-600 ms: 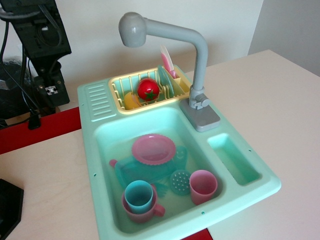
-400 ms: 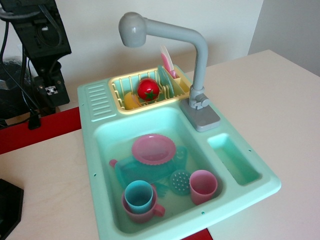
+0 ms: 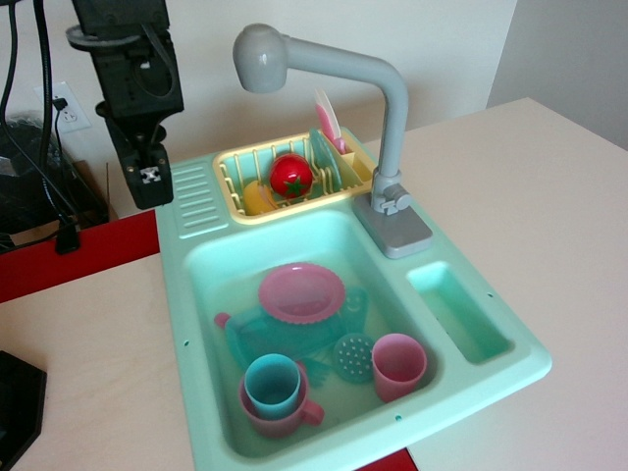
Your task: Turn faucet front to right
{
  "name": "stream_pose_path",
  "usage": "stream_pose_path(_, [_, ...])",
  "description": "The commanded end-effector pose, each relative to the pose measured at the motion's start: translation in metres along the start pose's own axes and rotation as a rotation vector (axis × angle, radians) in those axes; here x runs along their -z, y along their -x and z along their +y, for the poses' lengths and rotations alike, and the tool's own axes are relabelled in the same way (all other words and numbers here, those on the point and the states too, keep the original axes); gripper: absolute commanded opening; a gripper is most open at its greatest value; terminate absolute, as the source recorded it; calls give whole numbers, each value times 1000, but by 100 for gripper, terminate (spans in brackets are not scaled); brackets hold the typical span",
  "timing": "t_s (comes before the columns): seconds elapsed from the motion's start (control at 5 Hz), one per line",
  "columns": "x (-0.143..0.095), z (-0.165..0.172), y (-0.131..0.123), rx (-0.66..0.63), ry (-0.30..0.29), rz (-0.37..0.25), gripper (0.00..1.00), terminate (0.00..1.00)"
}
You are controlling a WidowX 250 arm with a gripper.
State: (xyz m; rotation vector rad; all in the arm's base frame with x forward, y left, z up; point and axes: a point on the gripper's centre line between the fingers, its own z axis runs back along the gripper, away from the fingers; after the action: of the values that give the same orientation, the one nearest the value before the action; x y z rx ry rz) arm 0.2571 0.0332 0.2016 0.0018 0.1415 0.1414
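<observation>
Hand (image 3: pixel 149 182) hanging over the sink's (image 3: pixel 177 285) back-left corner, grip state unclear, faucet (image 3: pixel 388 128) standing well right of it, untouched

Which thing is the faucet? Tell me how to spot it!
Find the mint-green toy sink on the table. At its back right corner, beside the yellow dish rack, stands the faucet. It is the only grey thing, tall, with a long arm ending in a round head.

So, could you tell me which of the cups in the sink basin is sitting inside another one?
The blue cup, at the front left of the basin, is nested in a pink mug. The other pink cup stands alone to its right.
</observation>
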Motion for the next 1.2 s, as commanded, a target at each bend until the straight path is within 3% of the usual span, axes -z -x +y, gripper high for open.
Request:
stream_pose_path(0.0, [-4, 19, -25, -27, 2, -15, 100, 0])
stream_pose_path(0.6, [-5, -3, -72, 36, -3, -14, 100, 0])
stream_pose_path(0.8, [-3, -13, -74, 54, -4, -6, 100, 0])
stream_pose_path(1.0, [3, -46, -69, 128, -11, 8, 100, 0])
